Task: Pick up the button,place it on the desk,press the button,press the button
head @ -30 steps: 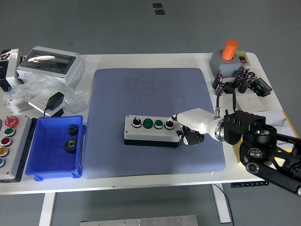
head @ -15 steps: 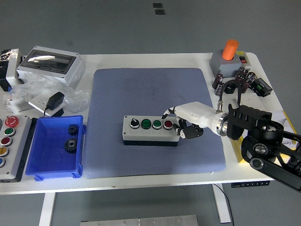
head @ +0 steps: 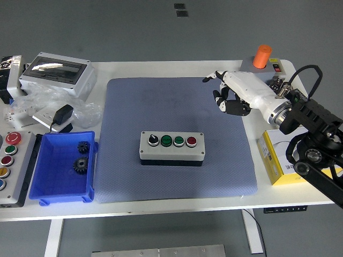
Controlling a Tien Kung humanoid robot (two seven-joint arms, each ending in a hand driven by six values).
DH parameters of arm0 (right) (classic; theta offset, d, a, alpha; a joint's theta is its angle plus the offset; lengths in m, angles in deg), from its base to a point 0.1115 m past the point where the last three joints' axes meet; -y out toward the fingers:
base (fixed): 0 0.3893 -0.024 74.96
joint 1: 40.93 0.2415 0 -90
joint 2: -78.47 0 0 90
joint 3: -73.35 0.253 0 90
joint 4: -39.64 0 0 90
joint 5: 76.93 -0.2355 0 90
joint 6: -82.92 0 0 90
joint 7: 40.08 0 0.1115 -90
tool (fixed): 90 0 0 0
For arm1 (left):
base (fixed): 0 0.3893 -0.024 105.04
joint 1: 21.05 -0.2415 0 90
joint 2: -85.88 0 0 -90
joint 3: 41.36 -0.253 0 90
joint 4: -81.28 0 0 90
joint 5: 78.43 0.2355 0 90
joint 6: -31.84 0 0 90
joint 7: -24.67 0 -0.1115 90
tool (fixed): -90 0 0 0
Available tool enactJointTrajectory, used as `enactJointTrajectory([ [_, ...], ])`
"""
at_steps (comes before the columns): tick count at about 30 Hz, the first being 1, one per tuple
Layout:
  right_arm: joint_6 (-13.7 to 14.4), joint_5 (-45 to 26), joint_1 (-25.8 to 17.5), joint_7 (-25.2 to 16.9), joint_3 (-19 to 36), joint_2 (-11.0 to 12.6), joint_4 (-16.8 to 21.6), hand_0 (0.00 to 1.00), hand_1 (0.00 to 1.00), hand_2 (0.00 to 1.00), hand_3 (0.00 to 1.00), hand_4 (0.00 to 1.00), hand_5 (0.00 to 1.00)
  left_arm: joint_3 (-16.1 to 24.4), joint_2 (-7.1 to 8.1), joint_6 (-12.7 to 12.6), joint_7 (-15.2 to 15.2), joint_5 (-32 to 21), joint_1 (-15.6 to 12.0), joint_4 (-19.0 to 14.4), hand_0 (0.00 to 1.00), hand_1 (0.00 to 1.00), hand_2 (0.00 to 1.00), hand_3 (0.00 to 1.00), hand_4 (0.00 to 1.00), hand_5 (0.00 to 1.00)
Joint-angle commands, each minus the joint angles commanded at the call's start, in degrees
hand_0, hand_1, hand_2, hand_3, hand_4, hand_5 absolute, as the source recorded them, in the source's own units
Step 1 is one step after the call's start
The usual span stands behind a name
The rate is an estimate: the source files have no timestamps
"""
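Observation:
A grey button box (head: 172, 146) with a black knob, two green buttons and a red button lies on the blue mat (head: 177, 101), near its middle. My right hand (head: 226, 92) hangs above the mat's far right corner, well away from the box. Its index finger (head: 210, 78) points out to the left while the other fingers are curled under the palm, holding nothing. The left arm is out of sight.
A blue bin (head: 63, 166) with two black gears sits left of the mat. A panel of coloured buttons (head: 10, 166) lies at the left edge, a grey enclosure (head: 56, 73) at back left. An orange-topped grey box (head: 258, 67) and a yellow-edged box (head: 286, 160) are on the right.
My right hand has lifted off the button box's right end and swung up and back to the mat's far right corner. The box stays where it lay.

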Motion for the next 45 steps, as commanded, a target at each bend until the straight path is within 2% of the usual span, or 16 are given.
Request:
enactJointTrajectory([
  [2,2.58,1.31,-1.98,-0.53,2.48,-0.63,-0.85,0.256,0.467,0.541,0.758,0.607,0.232,-0.66,0.78,-0.05,0.36,-0.36,0.57,0.00,0.633,0.630,0.554,0.634,0.621,0.190],
  [3,4.06,1.54,-3.25,-1.02,3.98,-0.86,-1.14,0.456,0.640,0.660,0.756,0.673,0.297,-1.55,1.35,-0.15,0.57,-1.12,0.90,0.00,0.633,0.630,0.553,0.634,0.621,0.189],
  [8,8.88,1.48,-8.07,-2.61,9.78,-0.78,-1.32,0.456,0.640,0.660,0.756,0.673,0.297,-6.76,3.56,-0.35,1.83,-4.86,1.41,0.00,0.633,0.630,0.553,0.634,0.621,0.189],
  [9,9.51,1.27,-9.28,-2.92,11.12,-0.70,-1.28,0.580,0.685,0.702,0.765,0.712,0.380,-8.14,3.99,-0.45,2.37,-5.77,1.34,0.00,0.633,0.630,0.553,0.634,0.621,0.189],
  [12,10.40,0.92,-11.94,-3.43,13.88,-0.71,-1.14,0.580,0.685,0.702,0.765,0.712,0.380,-10.59,4.73,-0.70,3.66,-6.69,0.95,0.00,0.633,0.630,0.553,0.634,0.621,0.189],
  [14,10.78,0.63,-13.54,-3.76,15.51,-0.88,-1.02,0.580,0.685,0.702,0.765,0.712,0.380,-10.26,5.06,-0.54,4.53,-5.12,0.48,-0.08,0.633,0.630,0.553,0.634,0.621,0.189],
  [19,11.37,0.19,-16.21,-4.30,18.60,-1.29,-0.74,0.573,0.674,0.698,0.748,0.712,0.388,-7.95,5.56,0.12,4.09,-0.19,-1.05,-4.49,0.633,0.631,0.553,0.636,0.624,0.188],
  [26,11.89,-0.72,-18.92,-5.04,21.73,-1.81,-0.49,0.565,0.671,0.687,0.734,0.707,0.390,-6.07,5.75,0.16,1.12,4.97,-2.24,-10.28,0.633,0.631,0.552,0.638,0.633,0.188],
  [27,11.97,-0.92,-19.30,-5.18,22.13,-1.88,-0.44,0.563,0.664,0.682,0.720,0.704,0.384,-5.76,5.74,0.24,0.54,5.93,-2.43,-11.22,0.633,0.632,0.565,0.681,0.725,0.191],
  [31,12.24,-1.43,-20.46,-5.55,23.11,-2.11,-0.40,0.563,0.664,0.682,0.720,0.704,0.384,-4.70,5.58,1.18,-0.35,9.28,-3.10,-13.97,0.633,0.632,0.565,0.681,0.725,0.191],
  [34,12.35,-1.68,-20.90,-5.73,23.51,-2.27,-0.43,0.564,0.662,0.680,0.718,0.704,0.382,-4.04,5.45,1.69,0.70,11.35,-3.30,-14.96,0.638,0.634,0.574,0.708,0.755,0.207],
  [38,12.46,-2.07,-21.17,-5.91,23.75,-2.49,-0.48,0.564,0.662,0.680,0.718,0.704,0.382,-4.20,5.40,1.76,3.67,12.65,-3.55,-15.94,0.638,0.634,0.574,0.708,0.755,0.207],
  [39,12.42,-2.15,-21.19,-5.94,23.70,-2.52,-0.50,0.552,0.655,0.672,0.716,0.703,0.376,-4.38,5.38,1.85,4.00,12.56,-3.59,-15.96,0.642,0.635,0.587,0.772,0.836,0.173],
  [45,12.37,-2.72,-21.53,-6.40,23.56,-2.84,-0.53,0.553,0.651,0.671,0.711,0.704,0.378,-5.27,5.04,2.15,4.55,10.81,-3.92,-14.62,0.645,0.635,0.580,0.762,0.832,0.158],
])
